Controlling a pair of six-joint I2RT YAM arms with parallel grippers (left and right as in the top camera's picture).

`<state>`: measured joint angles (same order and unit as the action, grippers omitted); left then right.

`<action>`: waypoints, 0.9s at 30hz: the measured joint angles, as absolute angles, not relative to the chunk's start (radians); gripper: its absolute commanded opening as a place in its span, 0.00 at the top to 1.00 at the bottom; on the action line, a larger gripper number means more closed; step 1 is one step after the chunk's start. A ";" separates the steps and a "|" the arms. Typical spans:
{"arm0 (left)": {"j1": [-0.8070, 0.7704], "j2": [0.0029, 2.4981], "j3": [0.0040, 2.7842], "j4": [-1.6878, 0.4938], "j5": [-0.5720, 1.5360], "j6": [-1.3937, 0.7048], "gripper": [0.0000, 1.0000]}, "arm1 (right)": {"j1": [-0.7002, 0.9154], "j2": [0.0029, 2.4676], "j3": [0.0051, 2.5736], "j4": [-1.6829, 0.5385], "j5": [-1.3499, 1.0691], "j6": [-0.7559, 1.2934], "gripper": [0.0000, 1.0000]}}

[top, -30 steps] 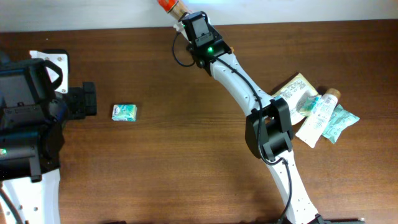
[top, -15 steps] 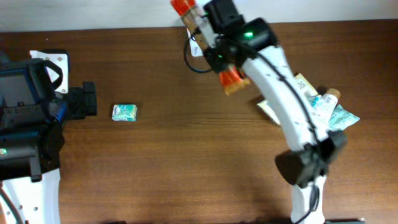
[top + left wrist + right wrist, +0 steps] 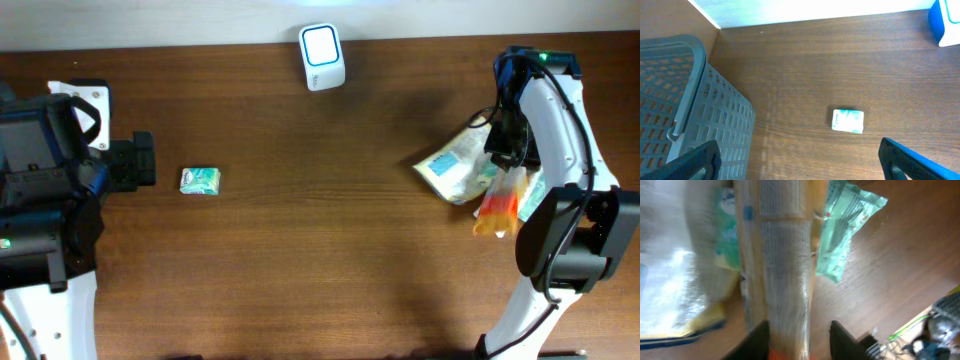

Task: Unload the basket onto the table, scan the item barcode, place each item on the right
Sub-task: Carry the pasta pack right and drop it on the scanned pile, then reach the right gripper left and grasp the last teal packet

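Just changed: packet (image 3: 785,260) back from scanner (image 3: 322,44) to pile (image 3: 455,165); scan likely done.
Right pincer (image 3: 800,337): straddling packet, grip unclear.
Left pincer (image 3: 800,162): apart.

Checkout counter set-up is shown.
A scanner (image 3: 322,56) is seen at 12 o'clock, packaged goods (image 3: 455,168) at 3, a grey basket (image 3: 685,100) at 9.

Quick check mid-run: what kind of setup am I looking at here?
Probably a mock shop checkout on a wooden table. A small white scanner sits at the far edge, a pile of packaged goods lies on the right, and a grey plastic basket shows in the left wrist view.
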<state>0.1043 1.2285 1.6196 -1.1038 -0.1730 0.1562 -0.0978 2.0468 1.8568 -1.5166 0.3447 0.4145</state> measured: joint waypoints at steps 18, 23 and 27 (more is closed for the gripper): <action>0.104 1.228 1.620 -1.103 -0.173 0.156 0.01 | 0.600 2.254 2.144 -0.646 -0.371 0.168 0.35; 0.104 1.229 1.620 -1.103 -0.173 0.156 0.01 | 0.769 2.469 2.143 -0.541 -0.363 -0.014 0.35; 0.104 1.229 1.620 -1.103 -0.173 0.156 0.01 | 0.834 2.503 2.143 -0.500 -0.357 -0.156 0.45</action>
<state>0.1043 1.2285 1.6196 -1.1034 -0.1730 0.1562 0.8345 2.5034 2.1429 -0.4995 -0.3569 -0.1558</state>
